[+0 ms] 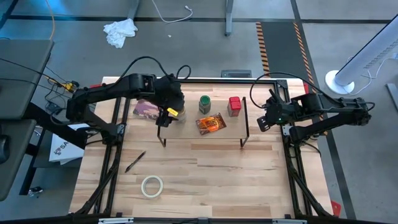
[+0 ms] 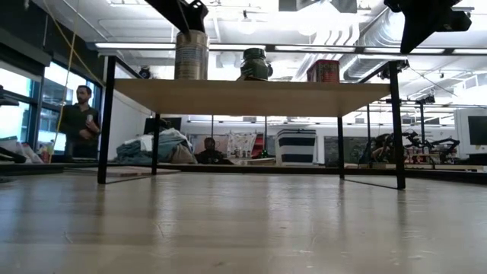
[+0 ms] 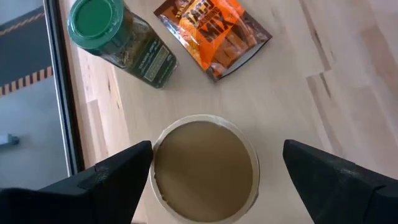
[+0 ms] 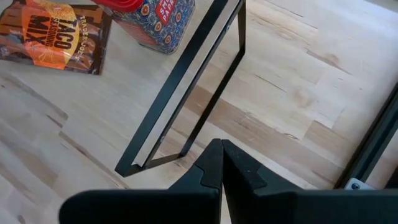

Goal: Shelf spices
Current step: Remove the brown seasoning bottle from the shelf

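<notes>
Bare wooden table [image 2: 243, 228] fills the foreground of the low view, and behind it the shelf [image 2: 251, 97] stands on thin black legs with three containers upright on its board. From above, at the middle left of the frame, the left gripper [image 1: 169, 113] hangs directly over the tan-lidded jar [image 3: 205, 168]. Its wrist camera shows the round lid against the left-hand one of the two spread fingers [image 3: 118, 177], with a gap only on the right-hand side, so the claw is released and grasping nothing. The jar stands upright near the shelf's left end, close to the black side rail.

Further along the board sit the green-lidded jar [image 1: 204, 102], the orange packet [image 1: 211, 124] lying flat towards the front edge, and the red tin [image 1: 234, 106] near the right end. All four spices look shelved, but I judge the next move to be a slight shift and closing on the jar. There is open room above, while the maroon packet [image 1: 147, 109] lies just left of the shelf.

Off the shelf's right end, at the frame's right, the right gripper [image 4: 221, 171] waits with its fingers clenched on nothing. A white tape roll [image 1: 152, 186] lies at the lower left.
</notes>
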Robot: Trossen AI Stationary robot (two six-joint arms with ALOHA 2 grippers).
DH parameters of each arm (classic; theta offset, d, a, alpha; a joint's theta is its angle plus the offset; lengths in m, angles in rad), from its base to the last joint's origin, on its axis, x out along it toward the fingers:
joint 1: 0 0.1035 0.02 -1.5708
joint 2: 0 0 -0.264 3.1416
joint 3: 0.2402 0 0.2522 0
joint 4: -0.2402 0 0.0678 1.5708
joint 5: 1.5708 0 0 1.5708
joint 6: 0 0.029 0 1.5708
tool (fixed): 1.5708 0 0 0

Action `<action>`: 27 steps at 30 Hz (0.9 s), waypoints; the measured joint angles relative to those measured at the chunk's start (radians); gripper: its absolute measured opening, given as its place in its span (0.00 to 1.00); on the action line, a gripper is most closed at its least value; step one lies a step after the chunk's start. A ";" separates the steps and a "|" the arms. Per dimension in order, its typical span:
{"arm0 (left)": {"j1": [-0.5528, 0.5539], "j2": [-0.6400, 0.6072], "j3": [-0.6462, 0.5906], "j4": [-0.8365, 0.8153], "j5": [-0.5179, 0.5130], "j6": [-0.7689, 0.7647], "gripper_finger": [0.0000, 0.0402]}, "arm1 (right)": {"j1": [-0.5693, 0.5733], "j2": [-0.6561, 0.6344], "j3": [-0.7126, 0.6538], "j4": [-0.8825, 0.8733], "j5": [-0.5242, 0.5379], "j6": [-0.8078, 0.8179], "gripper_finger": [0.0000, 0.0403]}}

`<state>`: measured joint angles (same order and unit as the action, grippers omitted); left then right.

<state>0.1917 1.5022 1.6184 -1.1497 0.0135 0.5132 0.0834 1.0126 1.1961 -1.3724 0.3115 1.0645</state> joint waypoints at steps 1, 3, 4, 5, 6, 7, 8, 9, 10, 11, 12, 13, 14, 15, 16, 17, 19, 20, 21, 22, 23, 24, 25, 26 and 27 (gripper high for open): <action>0.000 0.003 0.001 0.001 -0.003 0.007 0.90 | 0.000 0.000 0.000 0.000 0.000 0.000 0.00; 0.000 0.005 0.001 -0.001 -0.020 0.024 0.90 | 0.000 0.000 0.000 0.000 0.000 0.000 0.00; 0.000 0.006 0.000 -0.006 -0.041 0.036 0.90 | 0.000 0.000 0.000 0.000 0.000 0.000 0.00; 0.000 0.007 -0.001 -0.003 -0.061 0.047 0.90 | 0.000 0.000 0.000 0.000 0.000 0.000 0.00; 0.000 0.007 -0.001 0.006 -0.070 0.050 0.90 | 0.000 0.000 0.000 0.000 0.000 0.000 0.00; 0.000 0.007 -0.001 0.008 -0.074 0.050 0.90 | 0.000 0.000 0.000 0.000 0.000 0.000 0.00; 0.000 0.006 0.002 0.005 -0.074 0.049 0.90 | 0.000 0.000 0.000 0.000 0.000 0.000 0.00; 0.000 0.006 0.005 0.003 -0.075 0.046 0.90 | 0.000 0.000 0.000 0.001 0.000 0.000 0.00; 0.000 0.006 0.006 0.005 -0.075 0.046 0.90 | 0.000 0.000 0.000 0.001 0.000 0.000 0.00; 0.000 0.006 0.006 0.004 -0.073 0.046 0.90 | 0.000 0.000 0.000 0.001 0.000 0.000 0.00; 0.000 0.006 0.006 0.000 -0.066 0.046 0.90 | 0.000 0.000 0.000 0.001 0.000 0.000 0.00; 0.000 0.007 0.006 -0.003 -0.055 0.047 0.90 | 0.000 0.000 0.000 0.001 0.000 0.001 0.00; 0.000 0.009 0.006 -0.007 -0.044 0.045 0.90 | 0.000 0.000 0.000 0.001 0.000 0.004 0.00; 0.000 0.011 0.006 -0.014 -0.036 0.040 0.90 | 0.000 0.000 0.000 0.001 0.000 0.004 0.00; 0.001 0.012 0.006 -0.022 -0.027 0.035 0.90 | 0.000 0.000 0.000 0.001 0.000 0.005 0.00; 0.005 0.016 0.006 -0.024 -0.015 0.031 0.90 | 0.000 0.000 0.000 0.001 0.000 0.005 0.00; 0.009 0.024 0.006 -0.033 0.006 0.022 0.90 | 0.000 0.000 0.000 0.002 0.000 0.008 0.00; 0.013 0.030 0.006 -0.041 0.008 0.019 0.90 | 0.000 0.000 0.000 0.003 0.000 0.008 0.00; 0.014 0.039 0.006 -0.046 0.008 0.017 0.90 | 0.000 0.000 0.000 0.006 0.000 0.008 0.00; 0.014 0.047 0.006 -0.048 0.008 0.016 0.90 | 0.000 0.000 0.000 0.010 0.000 0.008 0.00; 0.019 0.054 0.006 -0.051 0.009 0.017 0.90 | 0.000 0.001 0.000 0.011 0.000 0.008 0.00; 0.020 0.062 0.006 -0.052 0.009 0.018 0.90 | 0.000 0.001 0.000 0.011 0.000 0.008 0.00; 0.022 0.067 0.006 -0.053 0.010 0.019 0.90 | 0.000 0.001 0.000 0.011 0.000 0.008 0.00; 0.024 0.075 0.006 -0.053 0.011 0.020 0.90 | 0.000 0.001 0.000 0.012 0.000 0.008 0.00; 0.024 0.080 0.006 -0.053 0.011 0.019 0.90 | 0.000 0.001 0.000 0.012 0.000 0.007 0.00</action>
<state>0.2161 1.5826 1.6241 -1.2029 0.0247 0.5322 0.0834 1.0134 1.1961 -1.3604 0.3115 1.0715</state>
